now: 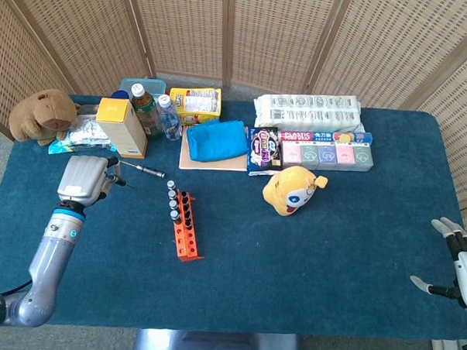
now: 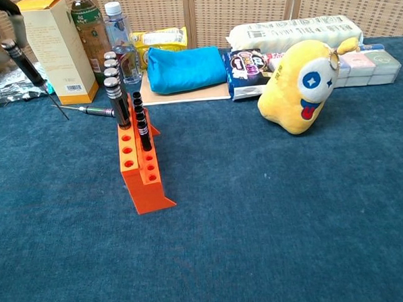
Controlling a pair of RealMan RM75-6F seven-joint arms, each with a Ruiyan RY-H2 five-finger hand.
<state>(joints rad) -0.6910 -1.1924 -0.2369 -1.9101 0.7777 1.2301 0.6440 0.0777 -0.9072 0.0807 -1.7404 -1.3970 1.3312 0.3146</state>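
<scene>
Left hand [image 1: 82, 180] pinching a slim screwdriver [image 2: 32, 73]; right hand [image 1: 456, 266] spread; "PLASTIC" legible on pill box [image 1: 325, 149].

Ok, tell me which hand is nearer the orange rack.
Left. The left hand holds a screwdriver just off the orange rack, on its far-left side. The right hand sits open at the table's far right edge.

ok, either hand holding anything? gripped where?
Left hand holds a small screwdriver by the handle's top end, thin shaft angled down, off the table. Right hand holds nothing, fingers apart.
</scene>
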